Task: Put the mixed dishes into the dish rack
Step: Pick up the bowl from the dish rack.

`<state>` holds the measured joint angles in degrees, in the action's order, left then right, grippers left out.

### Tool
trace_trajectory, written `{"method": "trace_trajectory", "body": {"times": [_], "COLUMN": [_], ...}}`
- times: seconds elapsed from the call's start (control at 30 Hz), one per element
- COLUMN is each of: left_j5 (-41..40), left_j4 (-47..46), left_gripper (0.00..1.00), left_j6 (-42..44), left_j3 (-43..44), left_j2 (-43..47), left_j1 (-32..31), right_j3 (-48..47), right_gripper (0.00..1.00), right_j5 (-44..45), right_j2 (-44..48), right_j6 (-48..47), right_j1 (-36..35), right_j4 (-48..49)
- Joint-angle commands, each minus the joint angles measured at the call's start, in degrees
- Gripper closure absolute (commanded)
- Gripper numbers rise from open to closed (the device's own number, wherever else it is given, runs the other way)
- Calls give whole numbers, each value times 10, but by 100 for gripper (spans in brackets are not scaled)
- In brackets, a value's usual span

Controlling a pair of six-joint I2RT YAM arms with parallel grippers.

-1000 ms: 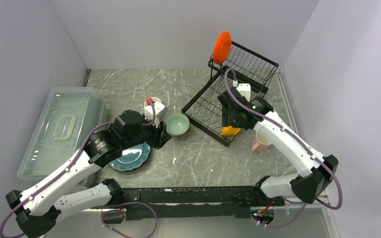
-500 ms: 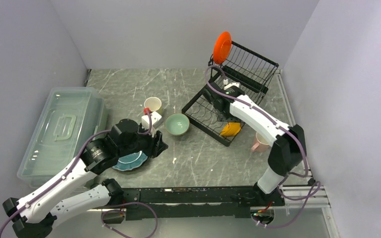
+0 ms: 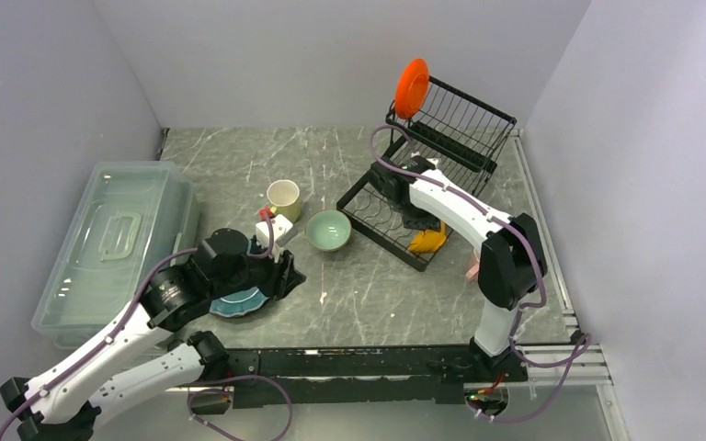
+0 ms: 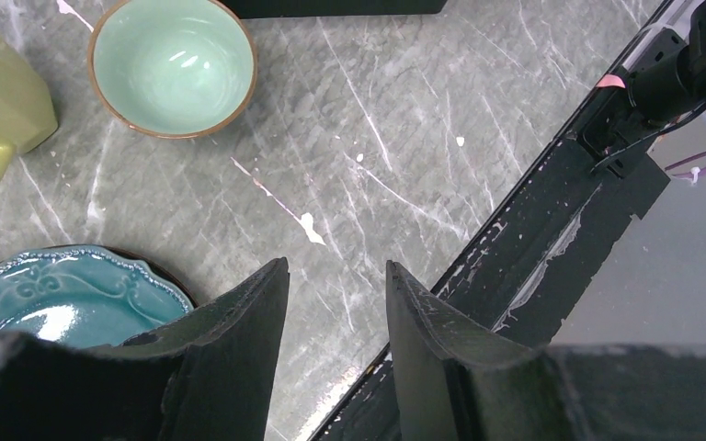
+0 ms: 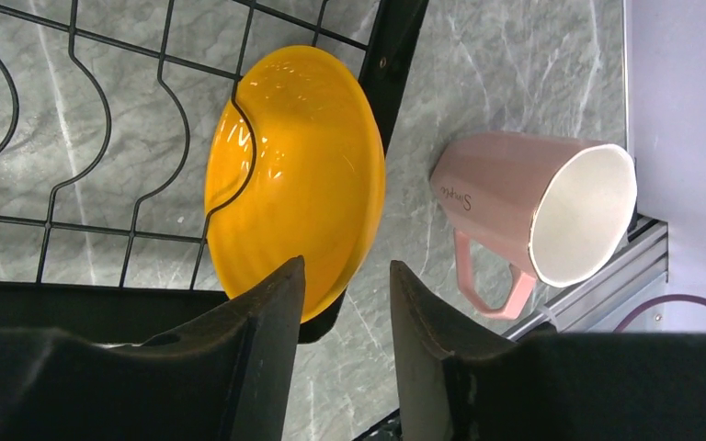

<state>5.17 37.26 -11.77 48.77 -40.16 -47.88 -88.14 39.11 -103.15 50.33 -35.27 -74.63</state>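
The left arm (image 3: 119,326) hides most of the teal plate (image 3: 238,302).

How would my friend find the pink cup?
Start at the black wire dish rack on the right side of the table. Just outside its near corner, beside the orange-yellow bowl, sits the pink mug. The other mug is pale yellow and left of the rack.

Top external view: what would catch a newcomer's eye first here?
The small orange-red plate stands upright on the top corner of the black dish rack. The orange-yellow bowl sits tilted in its lower tray, the pink mug on the table just outside.
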Motion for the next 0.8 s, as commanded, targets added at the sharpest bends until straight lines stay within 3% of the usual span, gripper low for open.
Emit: {"method": "trace_trajectory", "body": {"times": [0.0, 0.13, 0.37, 0.53, 0.77], "left_j5": [3, 4, 1, 3, 2], "left_j4": [-3, -3, -1, -1, 0], "left_gripper": [51, 51, 51, 51, 50], "left_j6": [12, 13, 12, 13, 13], "left_j3": [-1, -1, -2, -2, -2], "left_j2": [11, 12, 15, 15, 16], "left_j1": [-2, -2, -2, -3, -3], "right_j3": [-10, -12, -11, -24, -67], "right_gripper": [62, 74, 80, 100, 100], "right_j5": [18, 10, -3, 2, 20], "right_j2": [1, -4, -19, -29, -33], "right_j6": [26, 23, 18, 12, -10], "right_j1": [3, 3, 3, 3, 3], "right_j4": [-23, -18, -11, -22, -58]}}
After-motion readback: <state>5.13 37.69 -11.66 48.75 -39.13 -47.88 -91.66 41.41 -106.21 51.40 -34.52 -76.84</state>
